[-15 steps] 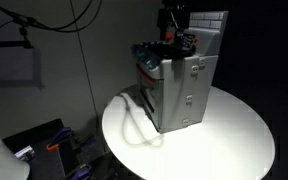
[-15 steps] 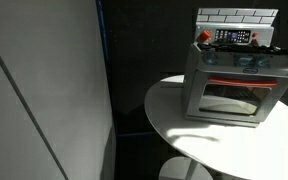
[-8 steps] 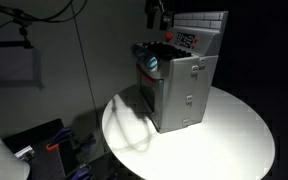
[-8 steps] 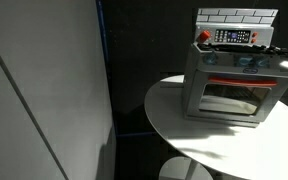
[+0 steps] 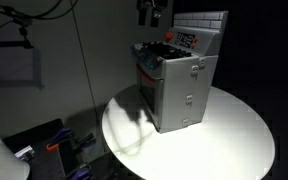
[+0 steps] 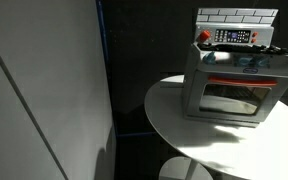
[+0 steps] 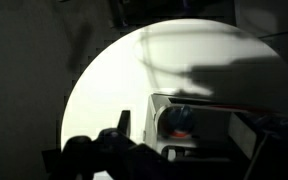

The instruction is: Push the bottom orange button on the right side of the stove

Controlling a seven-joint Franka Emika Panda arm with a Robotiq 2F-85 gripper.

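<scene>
You are holding the gripper (image 5: 150, 14) high up, right at the top edge of an exterior view. Only its dark lower part is showing there, and the frame is cutting off everything above it. It is pointing downward and hanging in free air, touching nothing. In the wrist view you are seeing its body only as dark, blurred shapes lying along the bottom edge. That is leaving it unclear whether the jaws are standing apart or pressed together.
</scene>
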